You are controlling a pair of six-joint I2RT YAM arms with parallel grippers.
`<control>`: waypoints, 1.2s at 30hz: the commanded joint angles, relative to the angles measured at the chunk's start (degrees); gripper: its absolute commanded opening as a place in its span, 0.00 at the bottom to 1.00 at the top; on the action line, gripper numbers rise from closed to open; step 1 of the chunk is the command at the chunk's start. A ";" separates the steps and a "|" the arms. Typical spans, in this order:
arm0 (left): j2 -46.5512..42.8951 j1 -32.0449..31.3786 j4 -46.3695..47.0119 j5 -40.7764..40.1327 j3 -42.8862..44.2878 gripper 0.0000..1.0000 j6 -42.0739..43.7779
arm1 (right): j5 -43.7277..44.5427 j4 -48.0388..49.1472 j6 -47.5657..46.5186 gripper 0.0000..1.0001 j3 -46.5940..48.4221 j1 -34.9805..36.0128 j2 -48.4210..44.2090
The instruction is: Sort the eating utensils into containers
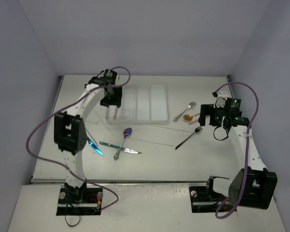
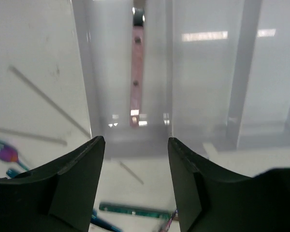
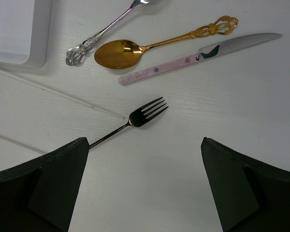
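Observation:
The white tray (image 1: 152, 117) lies at the back middle, its containers (image 2: 203, 77) running side by side. A pink-handled knife (image 2: 137, 72) lies loose in the leftmost compartment. My left gripper (image 2: 135, 145) hovers open over that compartment's near end, with nothing between its fingers. A black fork (image 3: 135, 120) lies on the table just beyond my open right gripper (image 3: 143, 142). Past it are a gold spoon (image 3: 118, 53), a silver fork (image 3: 101, 35) and a second pink-handled knife (image 3: 198, 55). A purple spoon (image 1: 126, 133), a green-handled knife (image 1: 117, 146) and a blue knife (image 1: 95, 147) lie in front of the tray.
Thin pale sticks (image 2: 48, 99) lie on the table left of and in front of the tray. Another stick (image 3: 63, 92) runs between the tray corner (image 3: 34, 48) and the fork. Grey walls close in the table on three sides.

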 commanded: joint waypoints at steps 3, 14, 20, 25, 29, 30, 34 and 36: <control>-25.23 -5.54 7.21 -1.27 -20.46 0.52 0.93 | -0.66 1.59 0.76 1.00 2.22 -0.88 -0.71; -35.31 -12.82 14.56 1.32 -44.50 0.52 -1.61 | -0.34 1.69 1.14 1.00 2.23 -1.17 -0.56; -31.63 -18.11 18.23 1.28 -46.46 0.52 -1.74 | -0.14 1.75 1.29 1.00 2.16 -1.73 -0.38; -26.93 -18.87 18.89 0.88 -45.46 0.48 -2.01 | -0.30 1.75 1.29 1.00 2.06 -2.11 -0.37; -22.59 -18.69 18.46 0.88 -43.88 0.44 -2.18 | -0.48 1.75 1.29 1.00 2.06 -2.47 -0.37; -21.89 -18.63 18.46 1.07 -43.75 0.44 -2.25 | -0.67 1.75 1.29 1.00 2.06 -2.60 -0.50; -20.24 -18.69 18.52 1.31 -43.35 0.37 -1.87 | -1.09 1.75 1.23 1.00 2.12 -2.90 -0.51; -20.00 -18.62 18.54 1.31 -43.36 0.28 -1.60 | -1.28 1.75 1.29 1.00 2.06 -3.10 -0.55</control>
